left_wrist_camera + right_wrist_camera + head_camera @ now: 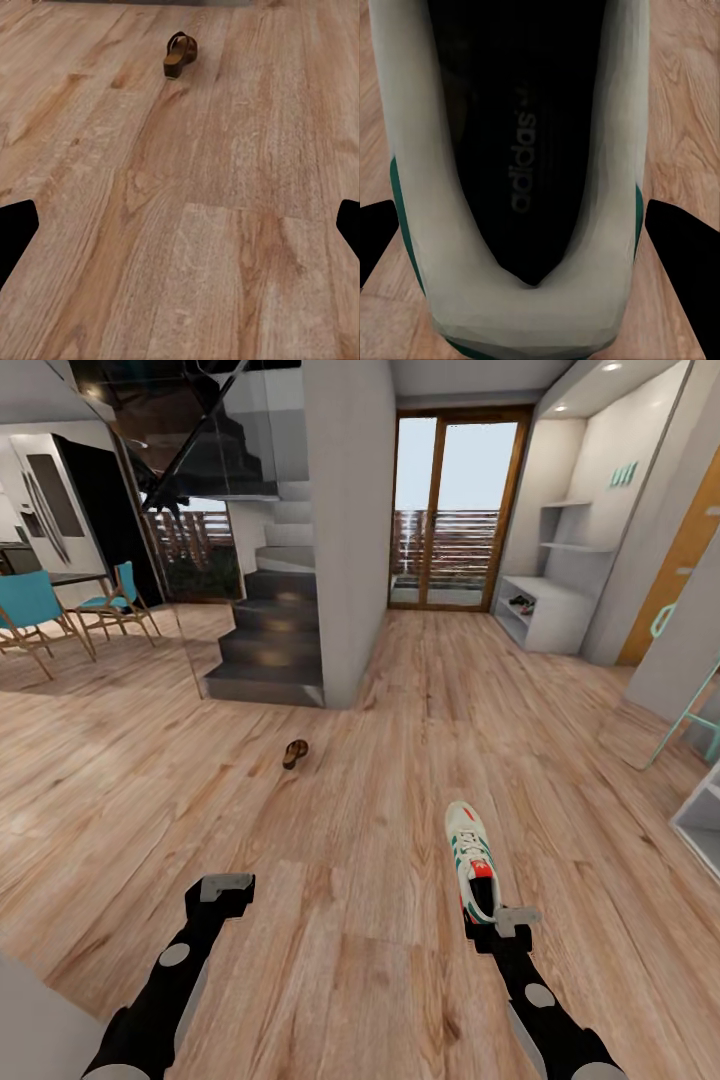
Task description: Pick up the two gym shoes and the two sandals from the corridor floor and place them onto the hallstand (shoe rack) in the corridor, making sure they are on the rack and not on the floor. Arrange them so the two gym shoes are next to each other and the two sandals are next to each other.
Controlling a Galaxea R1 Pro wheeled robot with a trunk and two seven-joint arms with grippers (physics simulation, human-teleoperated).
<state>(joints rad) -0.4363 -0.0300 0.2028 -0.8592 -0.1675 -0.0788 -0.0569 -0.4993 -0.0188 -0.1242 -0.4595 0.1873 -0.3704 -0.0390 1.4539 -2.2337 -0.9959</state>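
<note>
A white gym shoe (469, 852) with green stripes and a red heel patch points away from me over the corridor floor (380, 760). My right gripper (502, 922) grips its heel; in the right wrist view the fingers (679, 244) press both sides of the gym shoe (457, 247), whose dark inside shows. A brown sandal (294, 753) lies upright on the floor ahead to the left, also seen as the sandal (180, 55) in the left wrist view. My left gripper (226, 887) hovers open above bare planks. The white hallstand (548, 612) stands far off at the right wall, with small dark things on a shelf.
A grey staircase (270, 645) and a white pillar wall (350, 530) rise ahead on the left, near the sandal. A glass door (455, 510) closes the corridor's far end. Blue chairs (35, 610) stand at far left. A white shelf unit (702, 822) and a teal frame (690, 710) are at right.
</note>
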